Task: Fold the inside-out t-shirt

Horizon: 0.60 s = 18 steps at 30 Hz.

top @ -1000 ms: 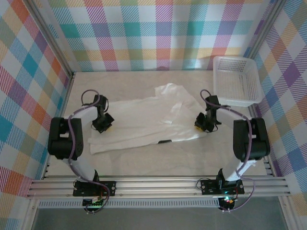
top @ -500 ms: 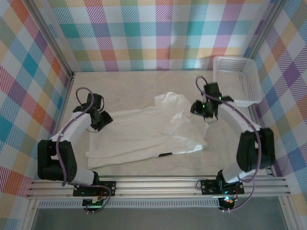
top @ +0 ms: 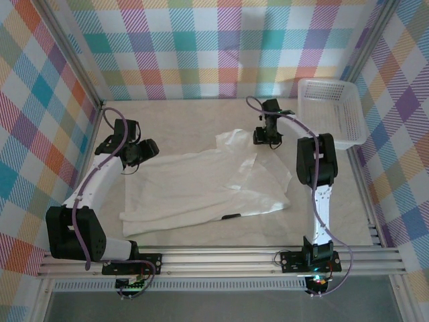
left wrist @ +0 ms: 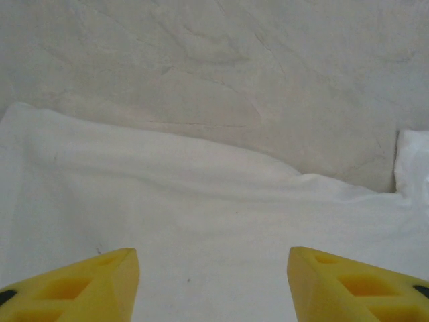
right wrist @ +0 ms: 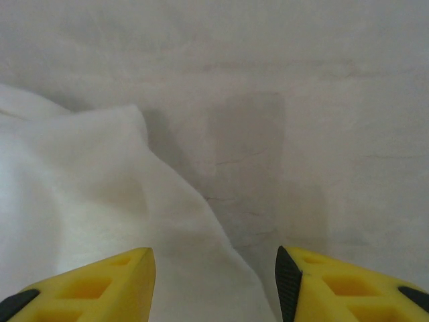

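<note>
left gripper [left wrist: 213, 268]: spread, empty; over the t-shirt [top: 194, 184] far edge
right gripper [right wrist: 214, 265]: spread, empty; at its rumpled corner
next grasp: both edges are best pinched level; cloth kept taut

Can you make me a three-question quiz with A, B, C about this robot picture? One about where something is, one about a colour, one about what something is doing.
1. Where is the white mesh basket?
A. near left corner
B. far right corner
C. in the middle
2. The fingers of the left gripper are:
A. yellow
B. red
C. green
3. The left gripper is:
A. shut on the basket
B. shut on a sleeve
C. open
Answers: 1 B, it sits at the back right. 2 A, the wrist view shows yellow. 3 C, its fingers stand apart above the t-shirt.
</note>
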{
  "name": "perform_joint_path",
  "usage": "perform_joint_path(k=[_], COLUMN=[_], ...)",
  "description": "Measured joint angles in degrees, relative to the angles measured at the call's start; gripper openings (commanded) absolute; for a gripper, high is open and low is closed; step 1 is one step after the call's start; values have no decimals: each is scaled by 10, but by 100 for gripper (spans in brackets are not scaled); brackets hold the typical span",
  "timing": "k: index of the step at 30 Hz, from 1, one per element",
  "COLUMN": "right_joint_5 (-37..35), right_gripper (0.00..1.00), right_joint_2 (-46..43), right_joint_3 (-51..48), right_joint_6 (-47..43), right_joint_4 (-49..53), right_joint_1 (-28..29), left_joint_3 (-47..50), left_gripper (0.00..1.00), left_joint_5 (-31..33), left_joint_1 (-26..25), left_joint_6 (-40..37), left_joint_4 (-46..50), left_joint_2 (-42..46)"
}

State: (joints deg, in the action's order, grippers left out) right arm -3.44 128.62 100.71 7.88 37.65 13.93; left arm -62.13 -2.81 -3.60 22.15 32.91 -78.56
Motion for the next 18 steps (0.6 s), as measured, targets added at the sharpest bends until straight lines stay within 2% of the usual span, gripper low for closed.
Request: perform_joint_path(k=[3,4,6,7,9,10,11,12,14,18], right_joint_5=[-2,-2,-1,1,7,9,9,8,2,-17], right_gripper=[47,42,24,18,14,17,26,41,56,59], right_joint_2=[9,12,20,23,31,34,38,40,41,41], right_joint_3=[21,31,48,53,67,72,79,85,93,96], right_joint_6=[0,-1,-3,-7,-8,-11,-12,-14,-19,-29], right_joint_4=[18,23,32,35,45,48,54,58,66,71], right_joint_1=[3,4,5,6,7,8,8,8,8,8], left_joint_3=[0,0,0,0,0,0,-1,-5,-15,-19], left_gripper=[70,71,77,79,82,83,84,85,87,89], left_joint_5=[3,3,-2,-7,-20,-25,-29,-33,-41,-58], left_joint_1=[5,9,19,26,45,57,69,82,100,114], left_joint_6=[-2,-3,-1,2,10,12,14,16,18,25], left_joint_4=[1,1,-1,-3,-7,-10,-11,-11,-10,-18], left_joint_2=[-2,-3,-9,-14,-27,-36,-48,-64,-89,-98])
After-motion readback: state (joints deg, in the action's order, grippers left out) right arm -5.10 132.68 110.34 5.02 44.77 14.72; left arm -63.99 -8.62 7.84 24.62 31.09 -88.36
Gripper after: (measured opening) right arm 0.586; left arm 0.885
